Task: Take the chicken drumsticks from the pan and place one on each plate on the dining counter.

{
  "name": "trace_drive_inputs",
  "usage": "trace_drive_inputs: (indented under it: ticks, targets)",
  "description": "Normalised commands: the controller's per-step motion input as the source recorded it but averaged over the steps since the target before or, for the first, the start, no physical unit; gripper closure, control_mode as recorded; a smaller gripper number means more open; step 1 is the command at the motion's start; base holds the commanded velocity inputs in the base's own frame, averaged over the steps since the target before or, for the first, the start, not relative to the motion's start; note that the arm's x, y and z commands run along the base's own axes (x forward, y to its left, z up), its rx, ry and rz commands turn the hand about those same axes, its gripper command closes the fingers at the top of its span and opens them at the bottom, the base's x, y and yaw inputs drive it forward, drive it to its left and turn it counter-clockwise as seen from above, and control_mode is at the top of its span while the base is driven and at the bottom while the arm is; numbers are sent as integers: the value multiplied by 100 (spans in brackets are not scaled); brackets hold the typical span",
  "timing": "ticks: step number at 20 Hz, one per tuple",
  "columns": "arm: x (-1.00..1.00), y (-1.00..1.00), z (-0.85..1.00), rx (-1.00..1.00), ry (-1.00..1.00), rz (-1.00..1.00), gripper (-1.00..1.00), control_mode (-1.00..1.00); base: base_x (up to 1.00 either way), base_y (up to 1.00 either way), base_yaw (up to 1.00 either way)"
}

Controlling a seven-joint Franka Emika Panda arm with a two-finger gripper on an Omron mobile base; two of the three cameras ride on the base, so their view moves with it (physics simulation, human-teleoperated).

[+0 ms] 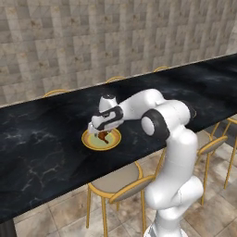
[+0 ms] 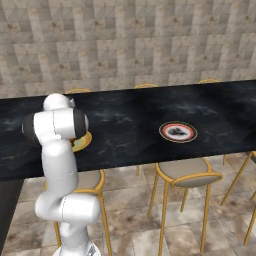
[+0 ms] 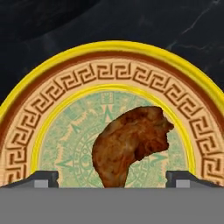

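Seeing jaws spread wide on my gripper, orange-brown chicken drumstick between them, lying on yellow-rimmed, green-centred round plate near the black marble counter's near edge.

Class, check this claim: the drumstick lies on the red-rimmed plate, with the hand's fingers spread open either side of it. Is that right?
Not quite. The drumstick lies on the yellow-rimmed plate with the pale green centre, as the hand view shows. The red-rimmed plate sits apart, along the counter. The hand is indeed spread open either side of it.
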Motion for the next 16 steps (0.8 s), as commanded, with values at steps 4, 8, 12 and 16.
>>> trace_drive_inputs:
  ticks: [4,8,12,16]
  targets:
    - [-18,-2,59,0,1,0,-100,-100,0,0,0]
    - [-58,-18,51,-1,-2,0,-100,-100,0,0,0]
    - [-81,-39,38,0,-6,-5,-100,-100,0,0,0]
    - [-92,-48,21,0,-3,-13,-100,-100,0,0,0]
